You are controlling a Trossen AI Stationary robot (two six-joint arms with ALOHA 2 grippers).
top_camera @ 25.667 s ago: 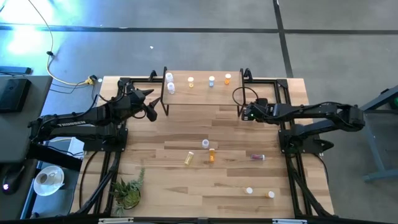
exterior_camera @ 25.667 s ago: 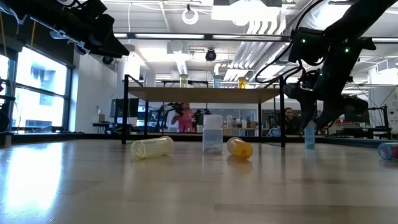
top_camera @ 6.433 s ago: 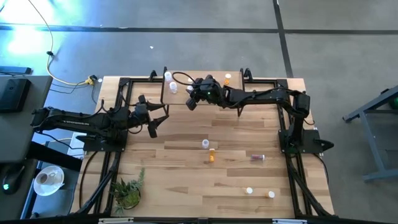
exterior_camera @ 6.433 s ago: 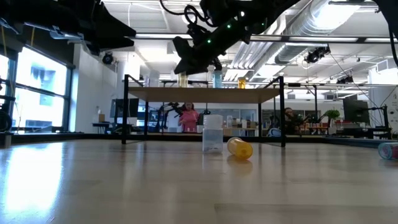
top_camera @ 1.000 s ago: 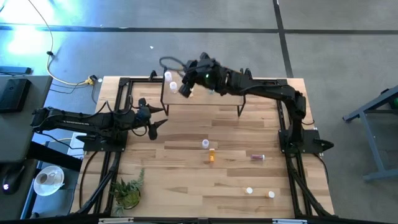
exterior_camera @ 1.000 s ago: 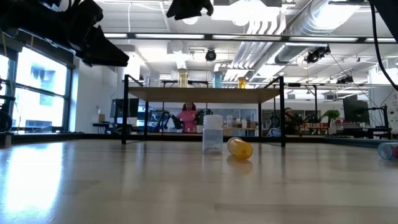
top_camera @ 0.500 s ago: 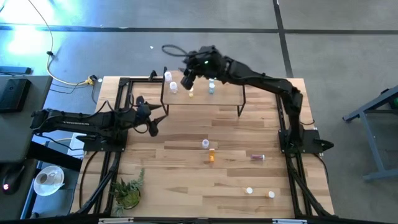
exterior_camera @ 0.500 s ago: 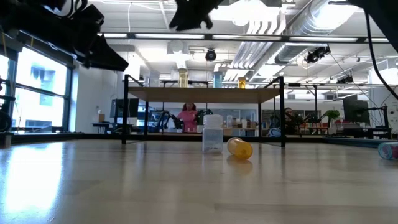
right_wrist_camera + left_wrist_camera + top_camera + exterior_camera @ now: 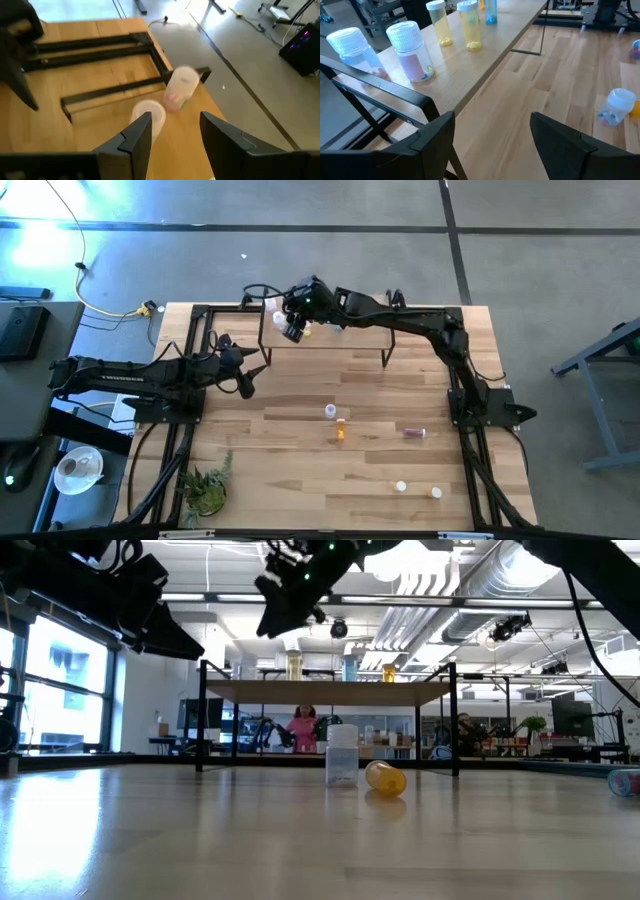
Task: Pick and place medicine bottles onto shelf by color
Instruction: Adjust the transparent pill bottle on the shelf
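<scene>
The shelf [image 9: 350, 342] stands at the table's far edge. On it stand two clear medicine bottles [image 9: 412, 52] at the left end, then two pale yellow ones [image 9: 470, 25] and a blue one [image 9: 490, 12]. My right gripper [image 9: 290, 330] hovers open over the left end, above the two clear bottles [image 9: 179, 90], with nothing between its fingers. My left gripper [image 9: 245, 380] waits open beside the shelf's left leg. On the table a clear bottle [image 9: 330, 411] stands upright and an orange one [image 9: 340, 428] lies on its side.
A bluish bottle [image 9: 414, 433] lies on its side toward the right. Two more small bottles [image 9: 401, 486] [image 9: 436, 493] stand near the front right. A potted plant [image 9: 205, 485] sits at the front left corner. Black frame rails [image 9: 195, 350] run along the table's sides.
My right gripper has risen and gone toward the shelf's left end, tipping further downward; its fingers keep the same gap. A pale yellow bottle has gone from the table top.
</scene>
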